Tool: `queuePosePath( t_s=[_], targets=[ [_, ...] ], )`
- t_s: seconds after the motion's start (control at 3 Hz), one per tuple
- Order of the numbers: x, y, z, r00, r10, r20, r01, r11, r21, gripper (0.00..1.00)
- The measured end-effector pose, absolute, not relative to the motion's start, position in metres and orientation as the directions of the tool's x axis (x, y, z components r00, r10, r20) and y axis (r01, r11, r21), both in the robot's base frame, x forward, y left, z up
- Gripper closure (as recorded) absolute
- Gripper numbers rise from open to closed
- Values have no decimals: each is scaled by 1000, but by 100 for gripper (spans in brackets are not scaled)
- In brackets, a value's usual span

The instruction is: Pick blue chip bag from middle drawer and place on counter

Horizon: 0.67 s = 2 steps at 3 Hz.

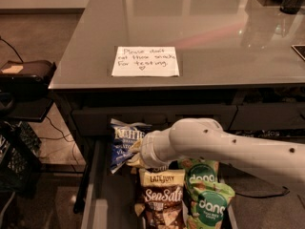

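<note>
The blue chip bag is dark navy with white lettering. It stands tilted at the back left of the open middle drawer, below the counter's front edge. My white arm reaches in from the right. Its wrist ends right against the bag's right side. My gripper is at that spot, its fingers visible in front of the bag. The counter is a glossy grey top with a white handwritten note near its front edge.
A brown-and-cream Sea Salt bag and green dang bags stand in the drawer in front of my arm. Dark drawer fronts run under the counter. A black crate and cables sit on the floor at left.
</note>
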<state>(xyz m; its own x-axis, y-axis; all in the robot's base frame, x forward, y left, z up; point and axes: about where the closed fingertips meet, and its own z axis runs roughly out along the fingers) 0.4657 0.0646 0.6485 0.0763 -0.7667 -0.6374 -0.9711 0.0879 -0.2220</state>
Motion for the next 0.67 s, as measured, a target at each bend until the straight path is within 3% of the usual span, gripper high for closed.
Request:
queuePosePath(
  t_s=[0.67],
  targets=[
    [456,20,733,60,-769,-637,-954,144,-264,100]
  ],
)
